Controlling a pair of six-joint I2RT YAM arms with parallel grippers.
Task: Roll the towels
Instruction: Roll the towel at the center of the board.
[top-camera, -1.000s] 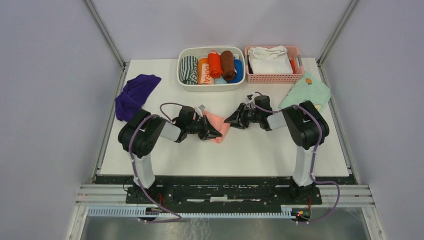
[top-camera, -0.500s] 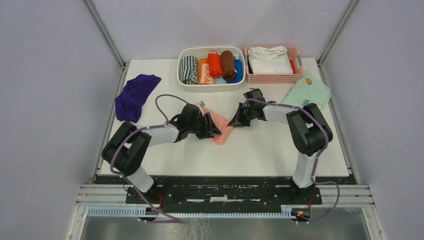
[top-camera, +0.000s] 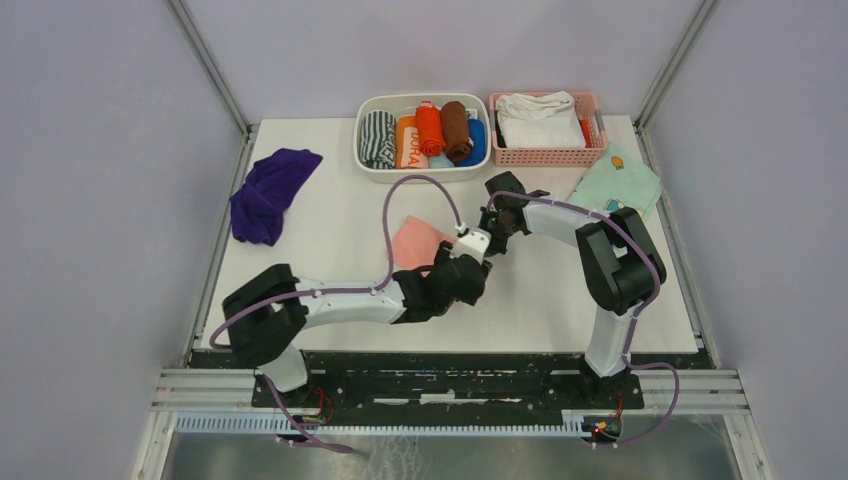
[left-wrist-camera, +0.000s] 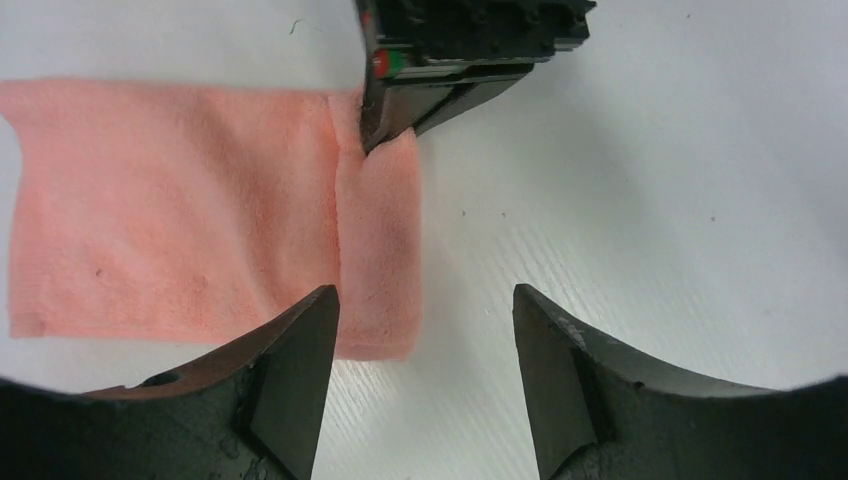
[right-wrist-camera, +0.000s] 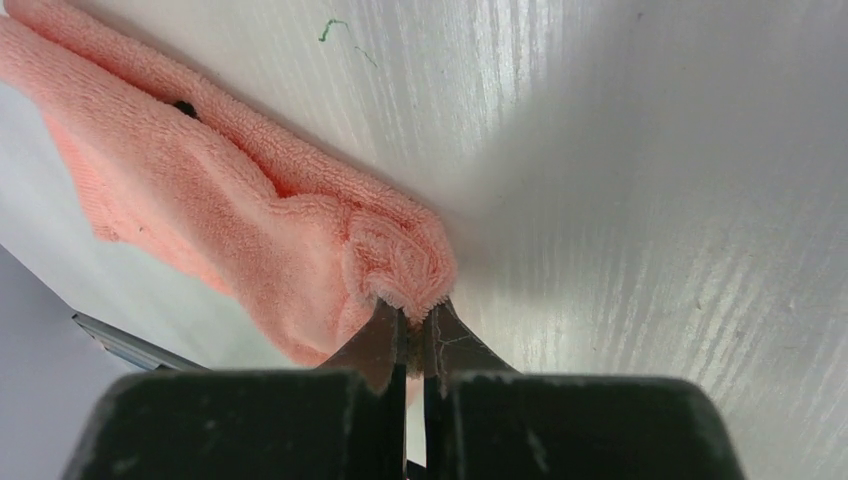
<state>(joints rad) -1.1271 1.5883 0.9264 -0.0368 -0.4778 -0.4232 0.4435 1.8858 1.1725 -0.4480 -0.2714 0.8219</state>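
This is a robotics lab cell, not a home. My left arm and right arm are bolted to a black base rail at the edge of a bare white table. Plain grey walls on aluminium posts box it in. Cloths lie out like test pieces: a pink towel, a purple towel, a white bin of rolls and a pink basket.

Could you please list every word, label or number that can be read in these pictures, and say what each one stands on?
"DORA": white letters running sideways on the orange rolled cloth in the white basket; small, so the reading is uncertain and any further letters are hidden.
Mint-green cloth: a printed picture, too small to show any words.
Pink towel: no writing in either wrist view.
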